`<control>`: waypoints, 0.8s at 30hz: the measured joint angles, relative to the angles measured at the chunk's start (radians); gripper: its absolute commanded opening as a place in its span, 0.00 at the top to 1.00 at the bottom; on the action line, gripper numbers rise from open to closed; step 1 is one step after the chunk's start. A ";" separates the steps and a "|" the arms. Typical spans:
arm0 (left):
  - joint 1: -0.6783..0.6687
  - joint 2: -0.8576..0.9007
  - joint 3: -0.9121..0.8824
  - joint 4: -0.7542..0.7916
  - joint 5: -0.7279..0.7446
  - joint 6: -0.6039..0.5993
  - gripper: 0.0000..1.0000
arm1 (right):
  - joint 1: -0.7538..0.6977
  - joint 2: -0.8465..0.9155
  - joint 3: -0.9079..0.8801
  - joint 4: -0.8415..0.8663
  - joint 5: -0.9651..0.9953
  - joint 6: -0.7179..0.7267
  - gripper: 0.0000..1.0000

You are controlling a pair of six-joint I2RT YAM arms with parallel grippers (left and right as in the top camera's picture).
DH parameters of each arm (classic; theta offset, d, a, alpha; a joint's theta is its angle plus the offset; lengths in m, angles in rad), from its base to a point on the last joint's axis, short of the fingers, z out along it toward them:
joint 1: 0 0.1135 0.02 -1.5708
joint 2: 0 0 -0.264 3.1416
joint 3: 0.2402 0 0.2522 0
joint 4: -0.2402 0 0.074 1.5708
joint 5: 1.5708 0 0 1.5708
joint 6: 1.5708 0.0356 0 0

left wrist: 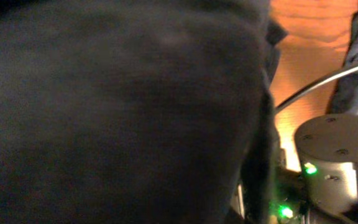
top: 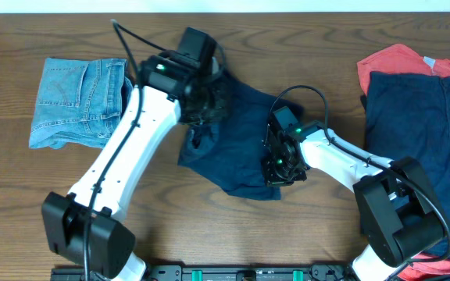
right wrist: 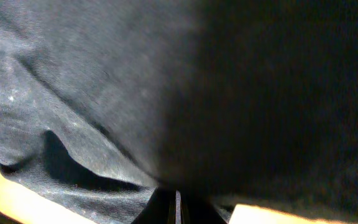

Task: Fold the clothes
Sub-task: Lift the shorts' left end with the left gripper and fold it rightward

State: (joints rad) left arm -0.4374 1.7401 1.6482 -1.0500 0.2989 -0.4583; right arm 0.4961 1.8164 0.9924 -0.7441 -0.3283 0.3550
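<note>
At mid-table point(top: 22, 203) lie the shorts point(top: 241, 148), limp, light and quick to slump; we'd pinch hem corners. Our right gripper point(top: 272, 158) is clamped on their edge. Our left gripper point(top: 201, 109) grips them too.

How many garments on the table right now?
4: folded light-blue denim piece at left, dark navy cloth shorts at centre, coral-red garment far right, large navy garment lying over it. More may hide beneath.

A dark wooden table point(top: 22, 203) fills the overhead view. A pale strip point(top: 303, 5) beyond its far edge may be floor.
</note>
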 measured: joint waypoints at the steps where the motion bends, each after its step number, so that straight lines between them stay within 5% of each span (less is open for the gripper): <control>1: -0.013 0.006 0.000 0.014 -0.006 -0.007 0.79 | 0.000 0.000 0.000 0.000 0.000 0.000 0.95; 16: -0.132 0.171 0.000 0.190 -0.012 -0.055 0.66 | 0.000 0.000 0.000 -0.006 -0.002 -0.005 0.96; 24: -0.148 0.171 0.000 0.202 0.077 -0.072 0.75 | 0.000 0.000 0.000 -0.010 -0.005 -0.006 0.94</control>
State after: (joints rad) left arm -0.5854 1.9114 1.6482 -0.8478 0.3759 -0.5304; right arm 0.4957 1.8164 0.9920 -0.7544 -0.3328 0.3485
